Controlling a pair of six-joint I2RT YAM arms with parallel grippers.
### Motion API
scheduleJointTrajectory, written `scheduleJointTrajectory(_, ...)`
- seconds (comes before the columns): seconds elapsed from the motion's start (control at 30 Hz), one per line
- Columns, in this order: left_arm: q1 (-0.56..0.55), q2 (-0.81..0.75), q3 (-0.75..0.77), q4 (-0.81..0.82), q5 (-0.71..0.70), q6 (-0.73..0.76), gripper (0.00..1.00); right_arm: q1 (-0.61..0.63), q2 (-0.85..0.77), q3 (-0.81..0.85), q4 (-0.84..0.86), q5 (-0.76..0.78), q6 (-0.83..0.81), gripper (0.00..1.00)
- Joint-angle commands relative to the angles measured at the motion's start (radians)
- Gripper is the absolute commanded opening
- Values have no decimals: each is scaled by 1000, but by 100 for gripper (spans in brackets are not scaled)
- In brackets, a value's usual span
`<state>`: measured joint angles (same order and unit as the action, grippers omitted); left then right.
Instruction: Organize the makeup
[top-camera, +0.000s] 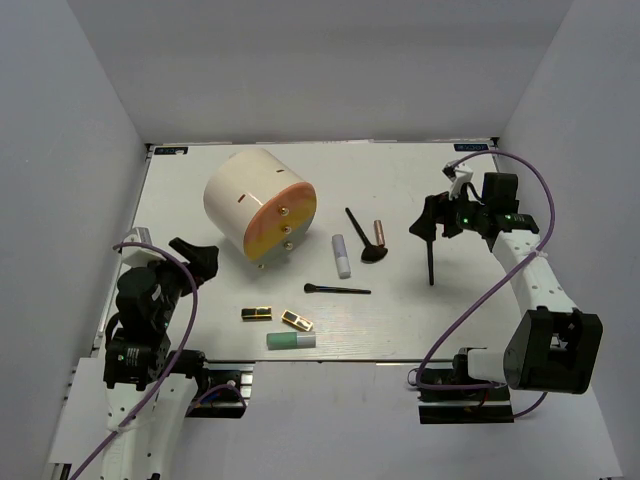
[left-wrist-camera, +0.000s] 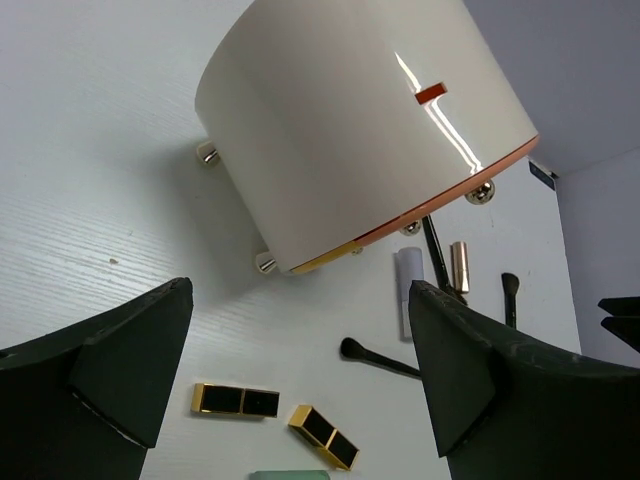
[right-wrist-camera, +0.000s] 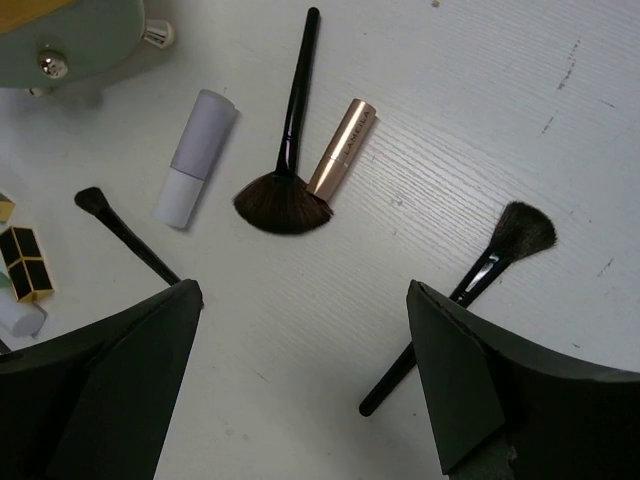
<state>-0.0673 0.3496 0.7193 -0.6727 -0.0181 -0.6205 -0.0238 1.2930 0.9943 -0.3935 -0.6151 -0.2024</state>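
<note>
The left gripper hangs by the white counter's left edge and the right gripper toward its right edge, both empty with fingers wide apart. Mid-counter lie a white-lavender tube, a black fan brush and a rose-gold lipstick. A second black brush lies to their right, and a slim black brush lies nearer. Two gold-and-black cases and a mint-green tube lie along the near edge. A large cream cylinder with an orange face sits left of centre.
</note>
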Motion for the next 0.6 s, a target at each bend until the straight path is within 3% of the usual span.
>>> scheduleJointTrajectory(0.0, 3, -1, 20, -18, 55, 4, 98, 2, -29, 20, -25, -66, -63, 89)
scheduleJointTrajectory(0.17, 3, 2, 14, -24, 63, 2, 98, 5, -21, 40, -136, -224, -285, 89)
scheduleJointTrajectory(0.2, 3, 2, 12, -25, 63, 2, 98, 7, -20, 43, -163, -254, -393, 89)
scheduleJointTrajectory(0.33, 3, -1, 6, -25, 67, 2, 97, 18, -17, 58, -296, -374, -526, 89)
scheduleJointTrajectory(0.47, 3, -9, -9, -16, 87, -4, 86, 80, -63, 5, -196, -429, -434, 89)
scheduleJointTrajectory(0.5, 3, -9, -12, -13, 98, -4, 80, 97, -70, -5, -177, -430, -425, 82)
scheduleJointTrajectory(0.53, 3, -8, -18, -8, 115, -2, 62, 128, -83, -12, -118, -408, -361, 76)
scheduleJointTrajectory(0.57, 3, -9, -18, -10, 121, -2, 53, 160, -87, -23, -92, -391, -326, 54)
